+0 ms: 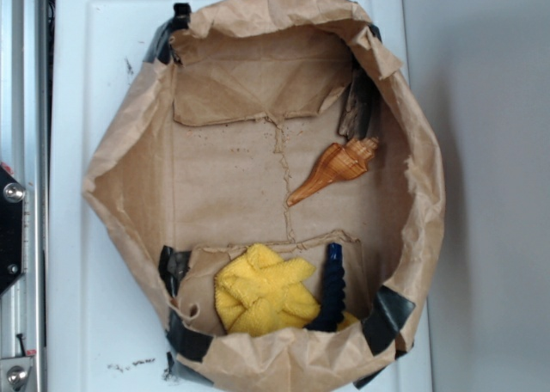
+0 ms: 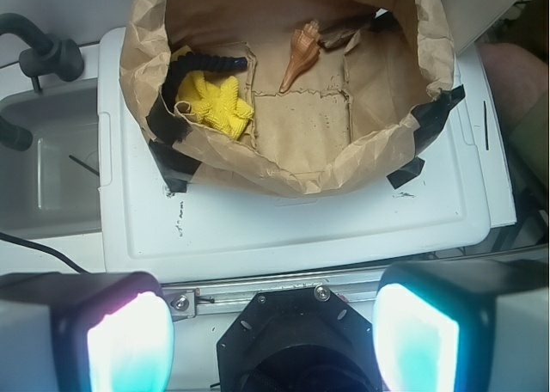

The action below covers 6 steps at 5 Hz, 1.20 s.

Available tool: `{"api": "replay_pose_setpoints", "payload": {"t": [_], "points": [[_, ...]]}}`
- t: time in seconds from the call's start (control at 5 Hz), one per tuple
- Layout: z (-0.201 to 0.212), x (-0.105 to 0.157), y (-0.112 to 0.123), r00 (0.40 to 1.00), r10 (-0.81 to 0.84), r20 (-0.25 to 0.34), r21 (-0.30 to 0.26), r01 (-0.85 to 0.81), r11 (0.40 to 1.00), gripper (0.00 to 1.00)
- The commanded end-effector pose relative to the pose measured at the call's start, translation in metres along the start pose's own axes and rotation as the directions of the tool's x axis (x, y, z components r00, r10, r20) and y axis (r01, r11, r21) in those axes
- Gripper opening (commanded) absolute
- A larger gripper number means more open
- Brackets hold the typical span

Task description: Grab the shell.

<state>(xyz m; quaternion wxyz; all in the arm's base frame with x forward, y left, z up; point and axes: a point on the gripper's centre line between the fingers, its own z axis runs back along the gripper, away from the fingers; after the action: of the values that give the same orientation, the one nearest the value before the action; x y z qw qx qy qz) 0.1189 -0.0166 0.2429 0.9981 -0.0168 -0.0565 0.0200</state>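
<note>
An orange-brown spiral shell [image 1: 337, 168] lies on the floor of a rolled-down brown paper bag [image 1: 129, 143], in the exterior view toward the right side and close under the bag's right wall. Its long axis runs diagonally: the knobbly wide end sits upper right, near a dark taped fold in the wall, and the thin point aims lower left toward the centre seam of the bag floor. In the wrist view the same shell [image 2: 301, 55] shows at the far end of the bag, wide end up, point angled down and left.

Bare paper floor lies open to the left of the shell and below it. A yellow fluffy cloth [image 1: 262, 290] and a dark blue twisted rope-like piece [image 1: 333, 287] sit together at the opposite end, well apart from the shell. The bag stands on a white plastic lid [image 1: 86, 65], its crumpled rim patched with black tape [image 1: 388, 313].

The gripper [image 2: 273, 340] hangs outside the bag, well back from its near edge, jaws spread wide and holding nothing, its two fingers [image 2: 129, 340] framing the bottom of the wrist view.
</note>
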Motion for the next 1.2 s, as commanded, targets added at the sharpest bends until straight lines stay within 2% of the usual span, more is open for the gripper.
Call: {"api": "replay_pose_setpoints", "payload": {"t": [0.0,0.4,0.6,0.8,1.0], "points": [[0.000,0.000,0.000,1.000,0.000,0.000,0.000,0.000,1.000,1.00],[-0.024,0.088,0.018,0.998,0.057,0.041,-0.057,-0.055,0.997,1.00],[-0.046,0.117,0.026,0.993,0.107,0.044,-0.066,-0.104,0.992,1.00],[-0.083,0.131,0.027,0.990,0.133,0.042,-0.087,-0.129,0.988,1.00],[-0.109,0.137,0.021,0.988,0.138,0.071,-0.071,-0.133,0.989,1.00]]}}
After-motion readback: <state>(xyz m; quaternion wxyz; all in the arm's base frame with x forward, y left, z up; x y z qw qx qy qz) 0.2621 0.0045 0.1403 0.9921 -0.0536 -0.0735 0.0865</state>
